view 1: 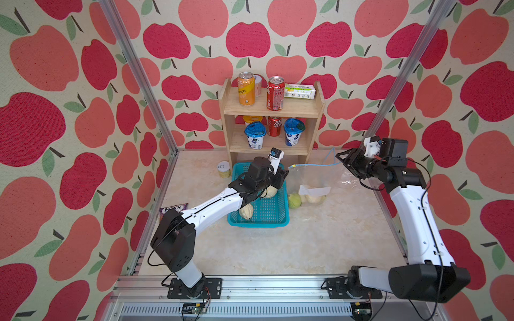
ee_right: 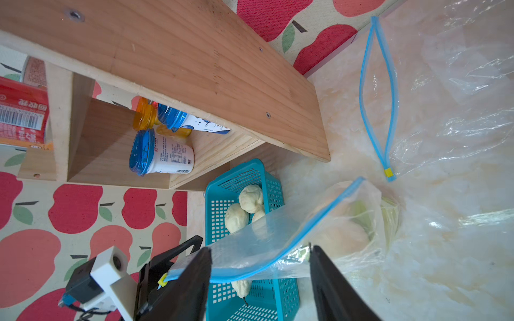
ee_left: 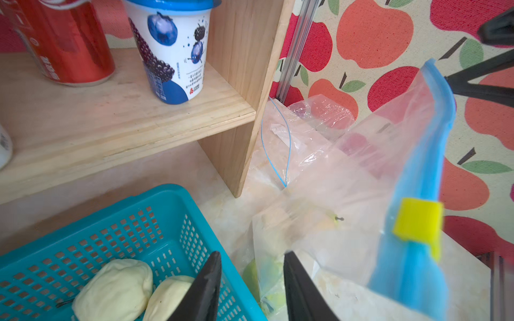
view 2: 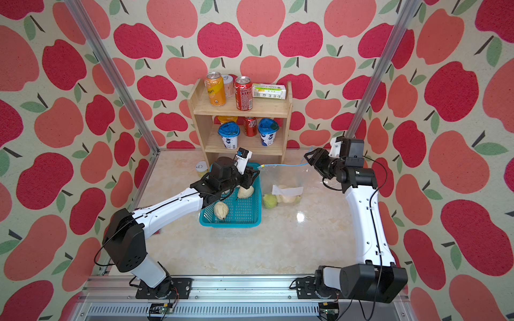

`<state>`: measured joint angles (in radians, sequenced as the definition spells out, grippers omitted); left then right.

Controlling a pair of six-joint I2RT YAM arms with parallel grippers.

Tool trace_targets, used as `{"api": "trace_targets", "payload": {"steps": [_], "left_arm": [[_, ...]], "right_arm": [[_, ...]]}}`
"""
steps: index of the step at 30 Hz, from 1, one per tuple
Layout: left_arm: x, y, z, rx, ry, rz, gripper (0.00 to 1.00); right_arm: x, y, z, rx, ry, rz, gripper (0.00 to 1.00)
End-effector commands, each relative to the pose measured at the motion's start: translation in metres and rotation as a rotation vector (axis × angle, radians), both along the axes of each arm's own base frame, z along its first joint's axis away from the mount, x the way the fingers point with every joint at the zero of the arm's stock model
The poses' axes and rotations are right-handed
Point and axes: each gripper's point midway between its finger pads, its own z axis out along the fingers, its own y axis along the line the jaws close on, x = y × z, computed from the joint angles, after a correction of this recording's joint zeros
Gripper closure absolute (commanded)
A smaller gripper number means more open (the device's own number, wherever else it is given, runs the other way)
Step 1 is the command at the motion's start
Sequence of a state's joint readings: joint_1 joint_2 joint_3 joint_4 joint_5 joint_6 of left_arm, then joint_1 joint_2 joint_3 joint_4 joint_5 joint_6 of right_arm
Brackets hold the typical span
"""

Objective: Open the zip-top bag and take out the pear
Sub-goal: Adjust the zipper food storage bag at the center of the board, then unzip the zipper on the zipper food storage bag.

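Note:
The clear zip-top bag [view 1: 314, 178] stands on the table, and its blue zipper strip [view 1: 314, 165] spans between both grippers. A green pear [view 1: 294, 200] and pale ones [view 1: 315, 199] lie inside it, under a white label. My left gripper [view 1: 283, 173] [ee_left: 251, 254] is open above the basket's edge. The strip's yellow slider [ee_left: 418, 222] hangs beside it, outside the jaws. My right gripper [view 1: 341, 161] [ee_right: 261, 248] is open wide; the strip [ee_right: 292, 244] curves across the gap without being pinched.
A teal basket [view 1: 286, 207] left of the bag holds pale pears [view 1: 246, 212]. Behind stands a wooden shelf [view 1: 272, 109] with cans and cups. An empty second bag [ee_right: 375, 97] lies at the back right. A small jar [view 1: 224, 169] and a purple packet [view 1: 173, 208] sit at the left.

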<state>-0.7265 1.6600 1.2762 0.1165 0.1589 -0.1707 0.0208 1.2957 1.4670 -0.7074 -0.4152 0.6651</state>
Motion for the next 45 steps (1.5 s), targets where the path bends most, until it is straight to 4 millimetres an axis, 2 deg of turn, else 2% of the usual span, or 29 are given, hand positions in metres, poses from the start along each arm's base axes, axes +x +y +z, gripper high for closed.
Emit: {"api": "trace_targets", "payload": {"steps": [1, 5, 9, 14, 19, 24, 31, 37, 41, 45], "left_arm": [[-0.007, -0.024, 0.011, -0.099, 0.02, -0.099, 0.57], [-0.009, -0.035, 0.012, -0.125, 0.037, -0.14, 0.52], [-0.013, -0.043, 0.015, -0.146, 0.038, -0.174, 0.48], [-0.018, -0.042, 0.024, -0.163, 0.019, -0.189, 0.45], [-0.027, -0.037, 0.041, -0.18, -0.031, -0.205, 0.57], [-0.033, -0.026, 0.051, -0.194, -0.064, -0.191, 0.57], [-0.042, -0.029, 0.056, -0.212, -0.066, -0.228, 0.59], [-0.042, -0.03, 0.055, -0.21, -0.069, -0.234, 0.79], [-0.041, -0.03, 0.056, -0.215, -0.079, -0.233, 0.93], [-0.04, -0.03, 0.061, -0.216, -0.096, -0.23, 0.99]], "right_arm": [[-0.015, 0.001, -0.008, -0.114, 0.013, 0.062, 0.26], [-0.018, 0.002, -0.005, -0.162, -0.001, 0.116, 0.24], [-0.02, 0.016, -0.002, -0.203, -0.033, 0.23, 0.24], [-0.021, 0.028, 0.012, -0.253, -0.129, 0.346, 0.3], [-0.018, 0.035, 0.029, -0.321, -0.265, 0.44, 0.37], [-0.014, 0.043, 0.041, -0.38, -0.409, 0.529, 0.37], [-0.01, 0.053, 0.042, -0.5, -0.559, 0.675, 0.39], [-0.017, 0.069, 0.041, -0.645, -0.736, 0.815, 0.39], [-0.031, 0.085, 0.03, -0.75, -0.88, 0.974, 0.4], [-0.04, 0.094, 0.022, -0.796, -0.952, 1.101, 0.42]]}}
